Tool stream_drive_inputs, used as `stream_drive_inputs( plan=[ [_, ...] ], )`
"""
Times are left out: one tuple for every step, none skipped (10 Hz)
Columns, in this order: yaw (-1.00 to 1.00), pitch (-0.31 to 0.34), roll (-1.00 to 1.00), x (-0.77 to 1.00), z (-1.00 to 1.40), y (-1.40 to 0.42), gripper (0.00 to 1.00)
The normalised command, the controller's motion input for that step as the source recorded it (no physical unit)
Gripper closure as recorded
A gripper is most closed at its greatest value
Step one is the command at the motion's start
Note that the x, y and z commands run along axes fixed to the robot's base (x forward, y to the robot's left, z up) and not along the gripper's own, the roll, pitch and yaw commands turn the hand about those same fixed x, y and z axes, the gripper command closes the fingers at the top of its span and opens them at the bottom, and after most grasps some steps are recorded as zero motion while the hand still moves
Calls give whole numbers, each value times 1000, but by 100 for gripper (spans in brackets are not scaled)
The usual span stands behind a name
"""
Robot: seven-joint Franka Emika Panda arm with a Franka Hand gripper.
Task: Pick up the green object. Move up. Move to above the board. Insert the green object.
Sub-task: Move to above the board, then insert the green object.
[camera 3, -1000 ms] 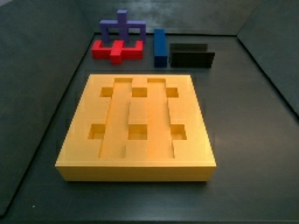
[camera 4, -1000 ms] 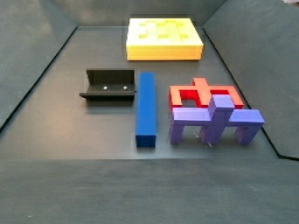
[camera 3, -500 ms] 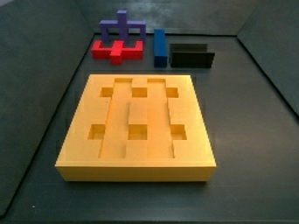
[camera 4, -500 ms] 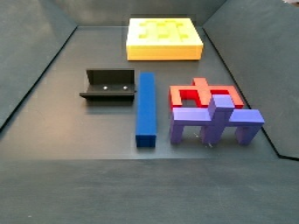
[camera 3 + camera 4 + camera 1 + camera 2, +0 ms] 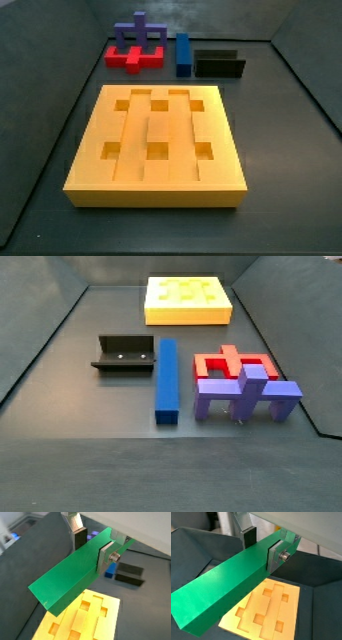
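Note:
The green object [image 5: 67, 579] is a long flat green bar, held tilted between the fingers of my gripper [image 5: 92, 552]. It also shows in a wrist view [image 5: 218, 592] with the gripper [image 5: 261, 552] shut on it near one end. The bar hangs in the air above the yellow board [image 5: 110, 612], which also shows below it in a wrist view [image 5: 271, 612]. The board lies on the floor in both side views [image 5: 158, 195] [image 5: 187, 316], its square holes empty. Neither side view shows the gripper or the green bar.
A long blue block [image 5: 182, 52] [image 5: 166, 378] stands on edge beside a black L-shaped bracket [image 5: 219, 64] [image 5: 124, 353]. A red block [image 5: 131, 60] [image 5: 227, 364] and a purple piece [image 5: 139, 30] [image 5: 247, 394] stand together nearby. Dark walls ring the floor.

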Motion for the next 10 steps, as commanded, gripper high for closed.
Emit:
stream_drive_inputs(
  plan=[
    [1000, 190, 152, 77, 17, -35, 100],
    [1000, 213, 171, 78, 19, -34, 100],
    [1000, 260, 212, 85, 24, -38, 100],
    [699, 248, 209, 100, 24, -43, 100],
    [449, 220, 196, 108, 18, -46, 100],
    [264, 187, 177, 105, 18, -44, 100],
    [0, -34, -166, -57, -389, 0, 100],
    [0, -71, -254, -129, -563, 0, 100],
    [0, -106, -290, -106, -520, 0, 100],
    [0, -127, -313, -60, -449, -26, 100]
  ],
)
